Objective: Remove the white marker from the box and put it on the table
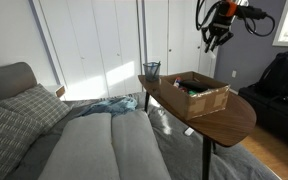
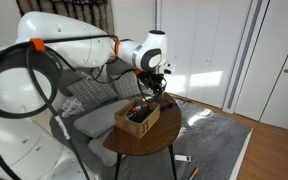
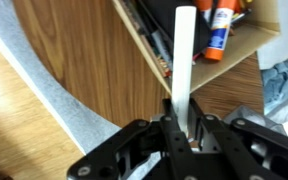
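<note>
White marker (image 3: 184, 60) stands as a long pale stick between the gripper (image 3: 184, 126) fingers in the wrist view, pinched at its near end, the fingers drawn in narrow against its sides. It is up in the air, touching neither box nor table, its far tip showing against the box's inside.

Box (image 1: 201, 95) sits open on the table (image 1: 224, 122). In the wrist view its corner holds an orange-capped tube with a white and blue label (image 3: 219, 18) and a few dark pens (image 3: 154, 38) lying along the wall. In an exterior view the contents read only as dark and coloured bits. A dark wire-mesh cup (image 1: 151, 70) stands near the far end of the table, apart from the box; whether anything is in it cannot be told.

Wrist view cuts off most of the box (image 3: 246, 45), and the table (image 3: 84, 50) shows as a broad brown stretch with a curved edge. In both exterior views the marker is too small to pick out.

Arm reaches in from high up, with the gripper (image 1: 216, 36) pointing down, well above the box. In an exterior view the gripper (image 2: 156, 84) hangs over the box (image 2: 137, 118), the white arm bent behind it
</note>
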You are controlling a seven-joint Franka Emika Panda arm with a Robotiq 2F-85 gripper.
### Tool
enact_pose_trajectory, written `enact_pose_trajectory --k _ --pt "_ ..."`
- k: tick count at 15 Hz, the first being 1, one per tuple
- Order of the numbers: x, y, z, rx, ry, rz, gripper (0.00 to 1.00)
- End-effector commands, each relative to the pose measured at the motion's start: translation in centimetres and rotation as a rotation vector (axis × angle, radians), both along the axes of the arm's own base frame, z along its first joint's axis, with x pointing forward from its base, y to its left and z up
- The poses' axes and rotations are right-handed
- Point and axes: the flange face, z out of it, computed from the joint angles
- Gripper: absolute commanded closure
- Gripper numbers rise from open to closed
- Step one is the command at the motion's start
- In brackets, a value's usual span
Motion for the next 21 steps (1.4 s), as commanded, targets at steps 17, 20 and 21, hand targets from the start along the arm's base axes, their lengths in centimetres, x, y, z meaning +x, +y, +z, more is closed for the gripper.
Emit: enact_pose_trajectory --k 17,20,21 --pt "1.3 -6.1 -9.6 -0.063 0.32 0.649 0.96" --pt "1.6 -6.2 -11.1 -0.14 0.291 0.746 0.96" --pt "2.0 -6.5 -11.3 -0.164 0.248 0.728 0.96"
